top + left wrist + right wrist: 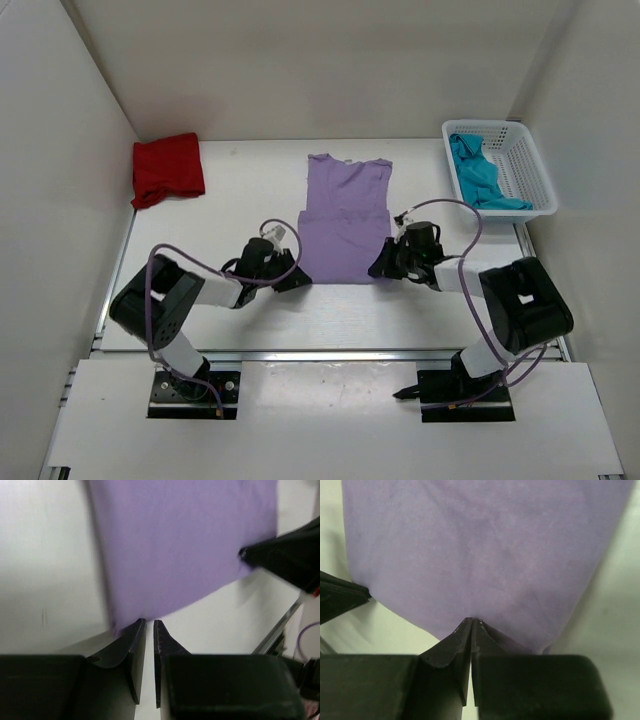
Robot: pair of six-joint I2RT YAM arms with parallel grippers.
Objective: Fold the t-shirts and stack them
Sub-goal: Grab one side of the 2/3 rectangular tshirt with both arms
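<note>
A lavender t-shirt (345, 215) lies flat in the middle of the table, its collar at the far end. My left gripper (294, 281) sits low at the shirt's near-left corner. In the left wrist view its jaws (149, 623) stand a narrow slit apart, with bare table showing between them and the hem (185, 545) just ahead. My right gripper (379, 268) is at the near-right corner, shut, its tips (471, 621) resting on the purple cloth (480, 545). Whether cloth is pinched does not show. A dark red t-shirt (167, 170) lies folded at the far left.
A white lattice basket (500, 124) at the far right holds a crumpled teal-blue t-shirt (475, 175). White walls enclose the table on the left, back and right. A metal rail (330, 353) runs along the near edge by the arm bases.
</note>
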